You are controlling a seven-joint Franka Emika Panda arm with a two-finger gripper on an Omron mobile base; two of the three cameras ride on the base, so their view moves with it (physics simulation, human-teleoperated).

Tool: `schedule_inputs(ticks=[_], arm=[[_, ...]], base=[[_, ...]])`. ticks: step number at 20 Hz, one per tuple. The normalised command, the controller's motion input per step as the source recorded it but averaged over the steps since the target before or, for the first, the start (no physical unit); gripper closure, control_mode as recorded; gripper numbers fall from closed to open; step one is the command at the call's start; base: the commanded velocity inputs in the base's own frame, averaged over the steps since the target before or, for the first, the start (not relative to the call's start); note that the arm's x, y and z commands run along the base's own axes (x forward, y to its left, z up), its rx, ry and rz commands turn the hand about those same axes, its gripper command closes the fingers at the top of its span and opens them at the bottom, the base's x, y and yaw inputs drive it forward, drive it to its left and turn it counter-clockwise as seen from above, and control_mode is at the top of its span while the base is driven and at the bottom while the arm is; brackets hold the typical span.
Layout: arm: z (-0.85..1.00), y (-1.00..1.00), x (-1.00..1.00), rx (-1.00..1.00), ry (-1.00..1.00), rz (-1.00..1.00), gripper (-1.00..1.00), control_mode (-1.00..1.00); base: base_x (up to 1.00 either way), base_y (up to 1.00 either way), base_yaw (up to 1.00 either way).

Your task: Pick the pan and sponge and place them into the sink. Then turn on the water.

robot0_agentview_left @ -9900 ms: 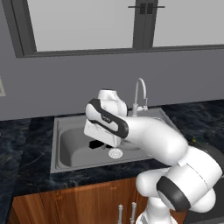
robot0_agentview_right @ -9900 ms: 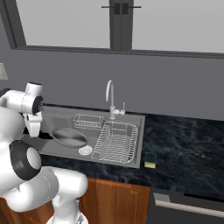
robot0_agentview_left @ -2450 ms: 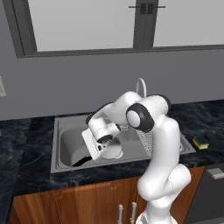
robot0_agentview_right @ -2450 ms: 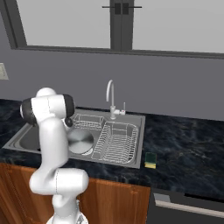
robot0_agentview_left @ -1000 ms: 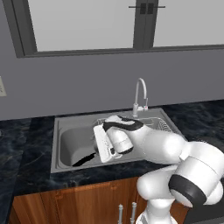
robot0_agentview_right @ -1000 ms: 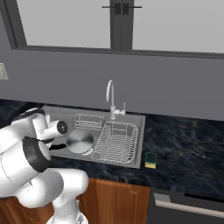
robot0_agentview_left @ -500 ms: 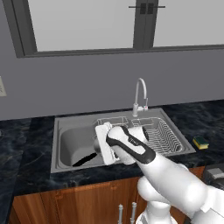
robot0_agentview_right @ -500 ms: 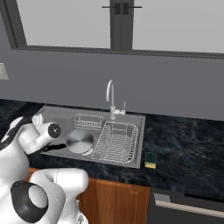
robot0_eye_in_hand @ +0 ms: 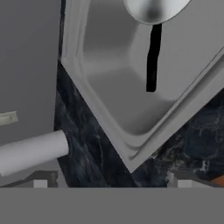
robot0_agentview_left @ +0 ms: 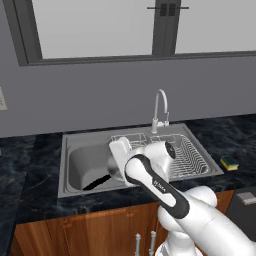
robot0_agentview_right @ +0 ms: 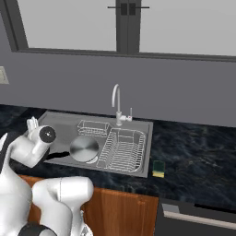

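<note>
Hand view: pan (robot0_eye_in_hand: pixel 154 8) in sink (robot0_eye_in_hand: pixel 118 100) (seemingly) beyond spread jaws.

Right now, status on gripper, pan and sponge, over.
Gripper open, empty. Pan in sink, handle toward the front-left corner. Sponge on counter right of sink. Faucet dry.

In the left base view, the white arm hides most of the round silver-grey metal frying pan (robot0_agentview_left: pixel 114 172); its black handle pokes out beside the arm. In the hand view, the top edge cuts off the pan's far side. The wide grey stainless steel sink (robot0_agentview_left: pixel 80 165) has its middle covered by the arm. The wire dish rack (robot0_agentview_left: pixel 192 159) is partly blocked too.
</note>
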Motion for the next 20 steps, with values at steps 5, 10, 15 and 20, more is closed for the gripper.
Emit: schedule_inputs(ticks=[5, 10, 15, 20], arm=[[0.27, -0.19, -0.30, -0.13, -0.14, 0.03, -1.00, -1.00], [0.08, -0.20, -0.37, -0.07, -0.22, 0.00, -1.00, -1.00], [0.11, -0.24, -0.34, -0.07, -0.23, 0.01, -1.00, -1.00], [0.34, -0.26, -0.22, -0.14, -0.14, 0.03, -1.00, -1.00]], base=[[0.00, 0.00, 0.00], [0.00, 0.00, 0.00], [0.00, 0.00, 0.00], [0.00, 0.00, 0.00]])
